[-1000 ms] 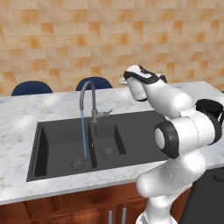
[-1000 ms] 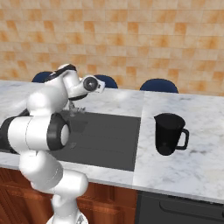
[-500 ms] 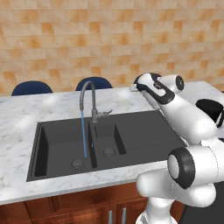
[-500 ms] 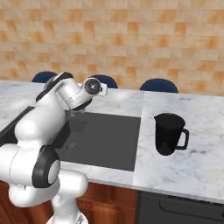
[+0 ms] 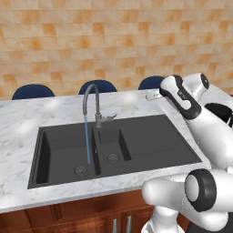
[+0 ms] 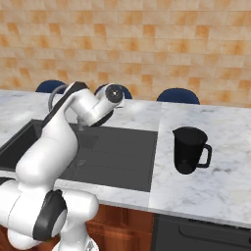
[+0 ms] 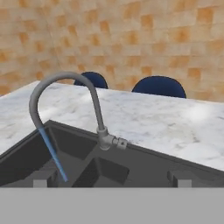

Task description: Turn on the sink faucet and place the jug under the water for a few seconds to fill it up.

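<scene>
Left base view: tap (image 5: 92, 103) running, water (image 5: 86, 139) falling into left basin of sink (image 5: 150, 141). Gripper (image 5: 152, 96) raised over far right edge of sink, fingers spread wide, nothing held. Right base view: jug (image 6: 190, 150) upright on counter (image 6: 220, 181), right of sink.

The white arm rises from its base and bends forward at the elbow, the forearm stretched out level with its dark-banded wrist high up. The gripper (image 7: 109, 177) sits at the end of that reach, its two small dark fingertips (image 7: 43, 180) standing wide apart with nothing between them. From the left base view the hand (image 5: 157, 95) points off to the side; from the right base view the round end of the wrist (image 6: 113, 93) faces the camera.
</scene>
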{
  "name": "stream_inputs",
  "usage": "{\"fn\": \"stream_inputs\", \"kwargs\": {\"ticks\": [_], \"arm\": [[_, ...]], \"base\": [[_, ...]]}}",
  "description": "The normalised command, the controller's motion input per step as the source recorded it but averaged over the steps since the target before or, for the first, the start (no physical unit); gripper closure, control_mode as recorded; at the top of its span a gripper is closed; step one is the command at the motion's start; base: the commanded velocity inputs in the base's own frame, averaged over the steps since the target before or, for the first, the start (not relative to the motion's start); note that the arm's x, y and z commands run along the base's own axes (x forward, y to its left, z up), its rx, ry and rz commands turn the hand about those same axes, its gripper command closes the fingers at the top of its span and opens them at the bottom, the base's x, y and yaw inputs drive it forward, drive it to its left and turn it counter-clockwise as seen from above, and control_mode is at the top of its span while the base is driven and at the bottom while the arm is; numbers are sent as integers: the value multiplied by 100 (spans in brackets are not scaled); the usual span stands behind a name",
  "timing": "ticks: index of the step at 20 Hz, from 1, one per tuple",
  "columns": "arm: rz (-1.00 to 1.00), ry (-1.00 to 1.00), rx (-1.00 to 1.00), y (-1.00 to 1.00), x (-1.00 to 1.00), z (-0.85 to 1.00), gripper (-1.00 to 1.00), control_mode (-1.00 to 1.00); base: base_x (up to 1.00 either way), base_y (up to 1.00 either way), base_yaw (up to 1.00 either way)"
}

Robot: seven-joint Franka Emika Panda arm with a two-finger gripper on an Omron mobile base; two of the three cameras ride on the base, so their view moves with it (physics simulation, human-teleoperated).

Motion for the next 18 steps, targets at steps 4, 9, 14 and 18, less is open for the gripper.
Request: {"fn": "stream_inputs", "kwargs": {"ticks": [4,9,14,18], "arm": [[19,5,-11,-16,-51,0,-100,-100],[7,0,-2,-24,-34,0,-100,-100],[4,0,0,-33,-27,-5,-100,-100],[18,-2,-1,-32,-21,-15,-100,-100]], "base": [[0,0,0],[0,0,0],[0,0,0],[0,0,0]]}}
